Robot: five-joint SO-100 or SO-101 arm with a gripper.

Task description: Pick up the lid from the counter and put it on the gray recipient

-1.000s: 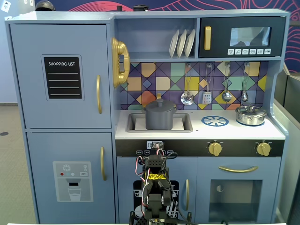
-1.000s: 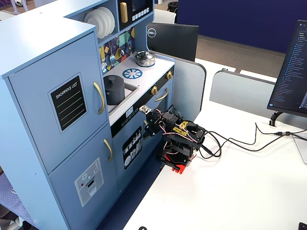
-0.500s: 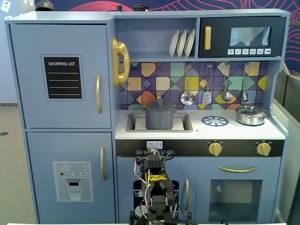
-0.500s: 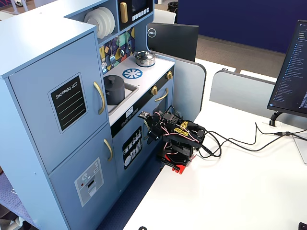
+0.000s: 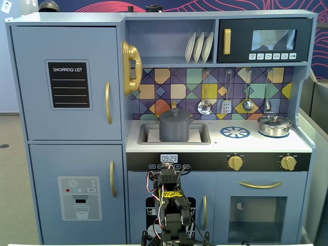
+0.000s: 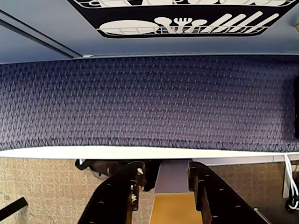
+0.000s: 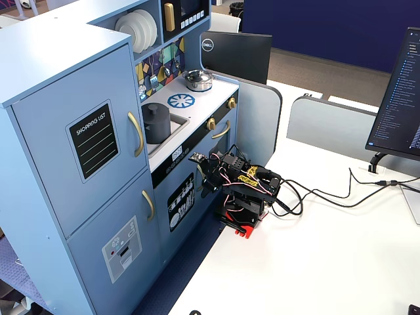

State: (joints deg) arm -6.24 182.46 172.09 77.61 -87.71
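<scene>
Lid (image 5: 175,114) sits on the gray recipient (image 5: 175,128), which stands in the sink recess of the counter (image 5: 256,143); I judge the task essentially done. My arm (image 7: 243,187) is folded low on the white desk (image 7: 315,262), well apart from the pot. In the wrist view the claw (image 6: 161,179) shows its two fingers apart with nothing between them, pointing down at blue carpet and the desk edge.

What I'd worry about from here: I cannot tell whether the lid is seated flat or just perched, so a bump to the toy kitchen could slide it off. The folded arm rests just beside the lower cabinet door (image 7: 180,203), so a careless swing could strike it and jolt the pot.

Counting: one gray pot, one gray lid, one shiny silver lidded pot (image 5: 274,125), one printed burner ring (image 5: 235,132), three plates (image 5: 199,47), four hanging utensils (image 5: 236,92), two gold knobs (image 5: 235,163).
</scene>
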